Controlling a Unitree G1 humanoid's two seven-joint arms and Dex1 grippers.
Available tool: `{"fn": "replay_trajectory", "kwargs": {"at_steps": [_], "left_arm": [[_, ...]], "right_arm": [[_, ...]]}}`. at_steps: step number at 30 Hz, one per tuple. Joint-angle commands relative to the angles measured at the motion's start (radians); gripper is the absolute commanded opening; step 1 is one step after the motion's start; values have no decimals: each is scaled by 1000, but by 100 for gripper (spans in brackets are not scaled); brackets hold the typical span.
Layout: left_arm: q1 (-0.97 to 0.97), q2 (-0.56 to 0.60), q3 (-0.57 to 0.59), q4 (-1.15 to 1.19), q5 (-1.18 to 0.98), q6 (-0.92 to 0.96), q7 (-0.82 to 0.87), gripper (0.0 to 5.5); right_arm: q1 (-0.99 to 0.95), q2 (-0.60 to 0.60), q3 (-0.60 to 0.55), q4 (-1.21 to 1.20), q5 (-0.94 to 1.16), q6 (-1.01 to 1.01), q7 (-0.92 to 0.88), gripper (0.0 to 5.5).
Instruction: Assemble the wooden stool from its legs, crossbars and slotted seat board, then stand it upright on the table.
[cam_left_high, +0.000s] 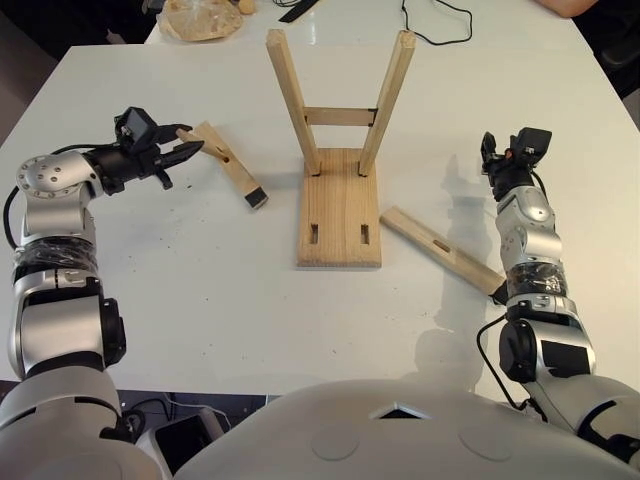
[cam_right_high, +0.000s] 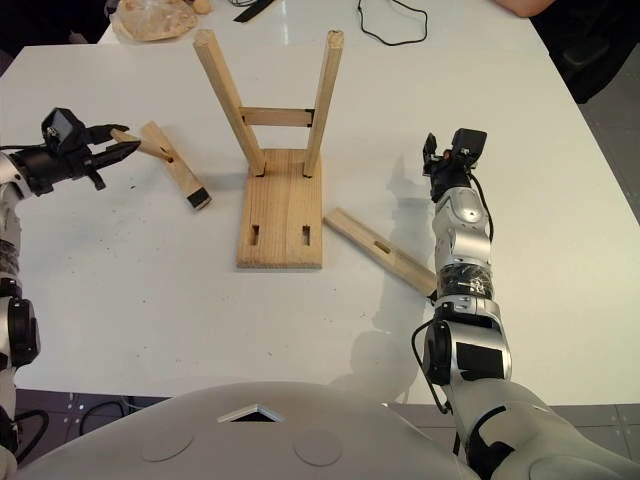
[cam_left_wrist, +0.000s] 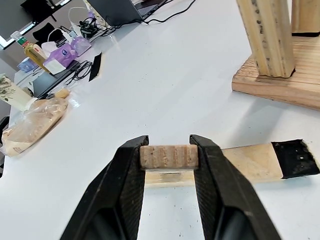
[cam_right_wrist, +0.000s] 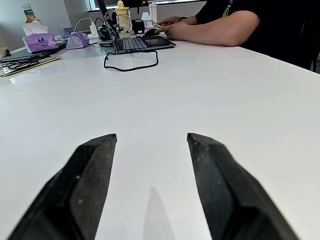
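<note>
The slotted seat board (cam_left_high: 338, 230) lies flat mid-table. Two legs (cam_left_high: 293, 100) (cam_left_high: 388, 100) stand in its far slots, joined by a crossbar (cam_left_high: 340, 116); the two near slots are empty. A loose leg (cam_left_high: 228, 162) with a black tip lies to the board's left. My left gripper (cam_left_high: 190, 142) is shut on the end of a crossbar that reaches to that leg's slot, and the left wrist view shows the fingers (cam_left_wrist: 125, 175) pressed against both sides of the crossbar (cam_left_wrist: 168, 156). A second loose leg (cam_left_high: 441, 250) lies right of the board. Beyond it my right gripper (cam_left_high: 492, 150) hangs open over bare table, holding nothing (cam_right_wrist: 150, 137).
A clear bag of food (cam_left_high: 200, 18) and a black cable (cam_left_high: 435, 25) lie at the table's far edge. A laptop (cam_right_wrist: 135, 42) and a person's arm (cam_right_wrist: 220, 27) are at the far side. Bare table surface (cam_left_high: 180, 290) spreads in front of the board.
</note>
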Motion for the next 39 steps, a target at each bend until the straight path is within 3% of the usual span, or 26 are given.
{"fn": "replay_trajectory", "kwargs": {"at_steps": [1,15,23,39], "left_arm": [[4,14,-47,-48,13,97,-70,130],[-25,86,-206,-273,-10,504,-335,130],[-48,80,-262,-309,-16,552,-392,130],[-100,-15,-393,-67,59,402,-458,130]], "right_arm": [[8,3,-6,7,-6,-7,-13,260],[105,37,-24,-52,3,-19,-66,260],[149,64,-34,-79,-2,-24,-96,260],[126,78,-24,-50,-15,-24,-114,260]]}}
